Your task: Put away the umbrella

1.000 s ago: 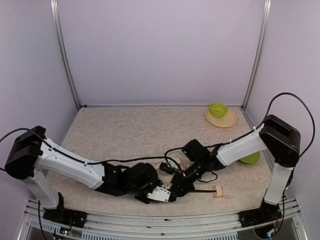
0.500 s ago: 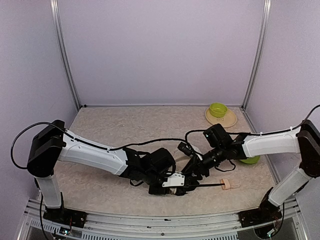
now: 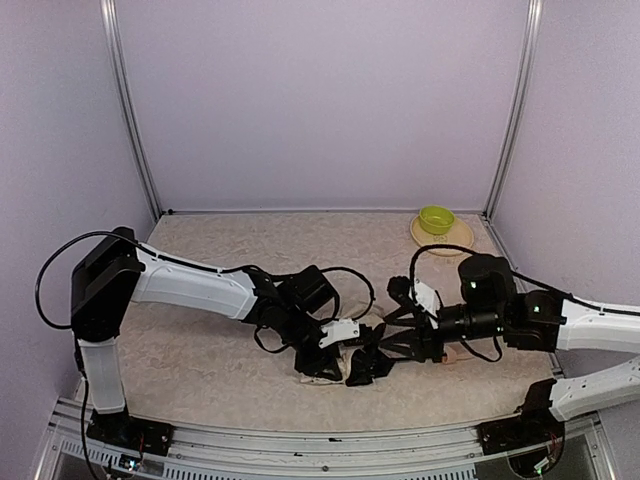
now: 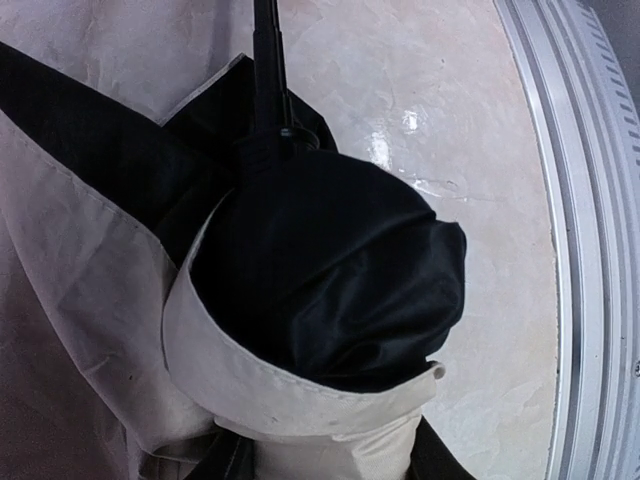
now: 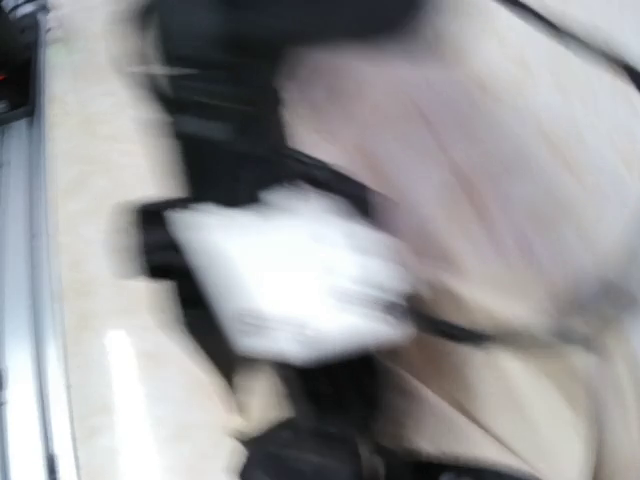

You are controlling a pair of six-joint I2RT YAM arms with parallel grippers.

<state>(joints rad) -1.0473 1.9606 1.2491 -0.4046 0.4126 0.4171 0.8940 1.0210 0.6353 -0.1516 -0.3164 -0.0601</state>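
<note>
- umbrella [image 3: 362, 330] lies collapsed on the desk [image 3: 250, 260] at about 6 o'clock in the top view, close to the front edge and between the 2 claws.
- left wrist view: canopy [image 4: 330, 280] fills the shot. Cream fabric is on the outside, and the black lining bulges out in a rounded fold at centre.
- thin black shaft [image 4: 268, 60] leaves the bundle toward 12 o'clock in that view. The metal edge rail [image 4: 580, 200] runs down the 3 o'clock side.
- left claw [image 3: 335, 350] comes in from 9 o'clock and sits right on the bundle. In its own camera a cream wad runs down between 2 dark tips at the bottom edge, so it reads as pinching the canopy fabric, jaws part closed on it.
- right claw [image 3: 395, 335] comes in high from 3 o'clock and just overlaps the bundle's right end in the top view, without touching it.
- right wrist view is motion-blurred, showing only a white block, black shapes and cream cloth. Top view is cluttered as well, but that claw is half open.
- green bowl [image 3: 437, 218] sits on a tan plate [image 3: 450, 240] at 1 o'clock in the far right corner, well apart from the umbrella.
</note>
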